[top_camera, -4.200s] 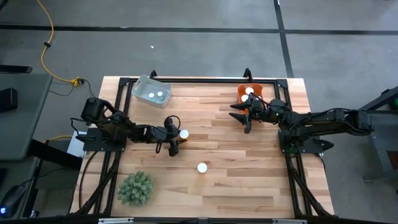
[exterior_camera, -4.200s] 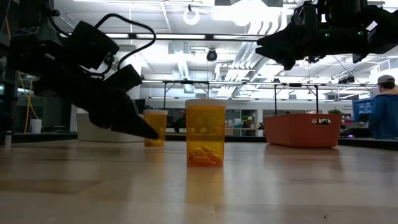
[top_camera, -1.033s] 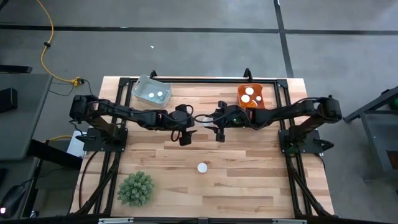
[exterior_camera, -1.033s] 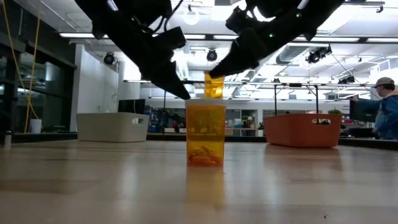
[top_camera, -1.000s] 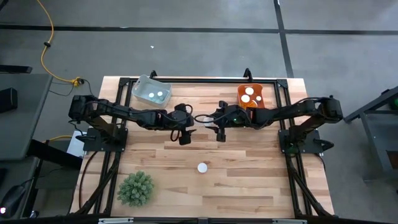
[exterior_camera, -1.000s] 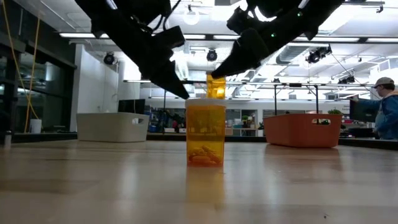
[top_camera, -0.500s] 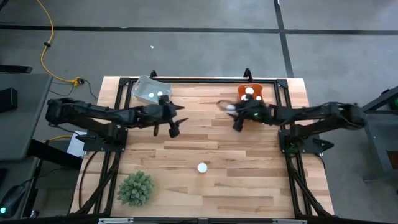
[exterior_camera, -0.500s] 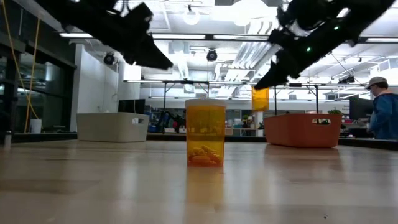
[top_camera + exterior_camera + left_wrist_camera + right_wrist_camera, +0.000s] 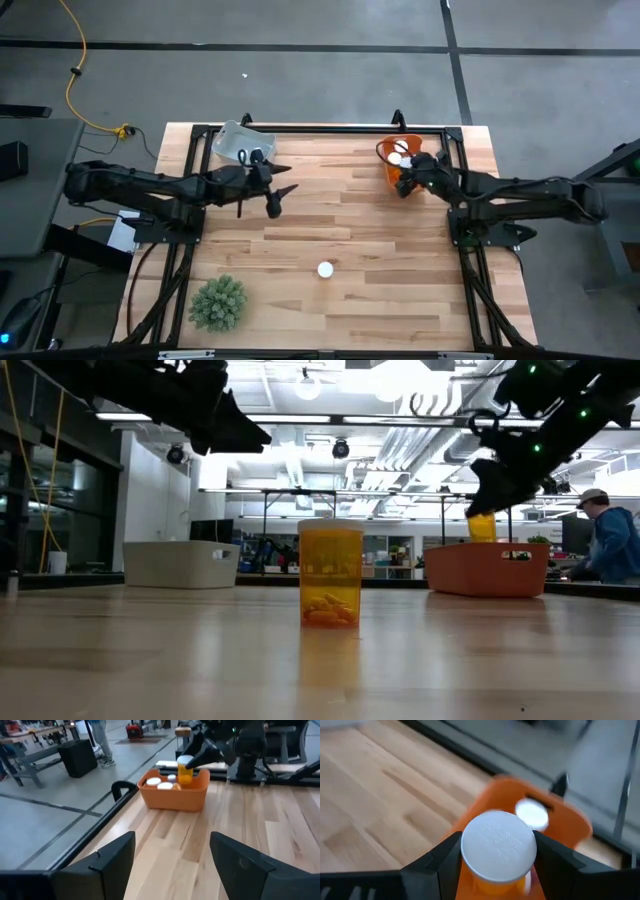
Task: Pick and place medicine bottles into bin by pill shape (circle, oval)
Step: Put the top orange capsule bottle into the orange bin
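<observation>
The right gripper (image 9: 495, 862) pinches a white-capped amber plastic pill bottle (image 9: 498, 851) upright between its jaws, the orange plastic bin (image 9: 392, 170) directly beneath; left gripper (image 9: 172, 865) hangs spread, well apart.

Bright overhead lighting, even exposure; right wrist view motion-blurred.

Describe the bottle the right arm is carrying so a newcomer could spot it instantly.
Find the orange bin at the table's far right corner. Just above its rim, the right gripper is shut on an amber bottle with a white cap. Unlike the bottles lying inside the bin, and the lone bottle standing mid-table, it hangs in the air between dark fingers.
</observation>
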`<state>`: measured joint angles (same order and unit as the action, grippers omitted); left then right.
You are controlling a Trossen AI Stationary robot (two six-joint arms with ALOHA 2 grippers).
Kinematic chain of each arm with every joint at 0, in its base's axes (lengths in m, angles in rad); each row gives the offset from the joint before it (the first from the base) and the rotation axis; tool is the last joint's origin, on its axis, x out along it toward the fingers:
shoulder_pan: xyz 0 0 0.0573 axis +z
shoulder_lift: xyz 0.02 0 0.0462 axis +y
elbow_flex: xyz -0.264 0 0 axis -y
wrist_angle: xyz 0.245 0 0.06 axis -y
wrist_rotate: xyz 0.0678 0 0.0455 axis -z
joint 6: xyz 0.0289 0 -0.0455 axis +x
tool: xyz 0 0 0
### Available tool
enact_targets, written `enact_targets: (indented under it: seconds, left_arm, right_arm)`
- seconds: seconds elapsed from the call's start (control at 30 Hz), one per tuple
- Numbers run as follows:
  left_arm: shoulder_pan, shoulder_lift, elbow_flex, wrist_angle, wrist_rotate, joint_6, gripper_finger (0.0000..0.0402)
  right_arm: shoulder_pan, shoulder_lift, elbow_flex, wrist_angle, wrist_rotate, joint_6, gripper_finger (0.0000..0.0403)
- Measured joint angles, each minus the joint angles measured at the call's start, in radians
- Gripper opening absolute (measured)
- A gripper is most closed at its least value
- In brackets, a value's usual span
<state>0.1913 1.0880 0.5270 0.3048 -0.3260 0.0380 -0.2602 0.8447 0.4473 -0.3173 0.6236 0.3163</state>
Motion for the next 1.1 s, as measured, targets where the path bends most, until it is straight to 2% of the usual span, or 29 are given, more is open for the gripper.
enact_targets:
  seconds: [0.13,0.33,0.8,0.9,1.1]
  left_arm:
    - [0.000,0.002,-0.001,0.001,-0.002,0.000,0.0245]
    - [0.000,0.002,-0.001,0.000,-0.002,0.004,0.0245]
    - [0.000,0.002,0.000,-0.001,0.000,0.018,0.0245]
    - [0.000,0.002,0.000,-0.001,0.000,0.018,0.0245]
    - [0.000,0.002,0.000,0.000,0.000,0.018,0.0245]
  right_arm:
    - [-0.061,0.023,0.000,-0.056,-0.089,0.077,0.0195]
    - [-0.138,0.078,0.000,-0.113,-0.146,0.136,0.0195]
    - [-0.200,0.221,0.000,-0.057,-0.163,0.150,0.0196]
    - [-0.200,0.223,0.000,-0.040,-0.158,0.136,0.0209]
    - [-0.200,0.220,0.023,-0.041,-0.163,0.100,0.0260]
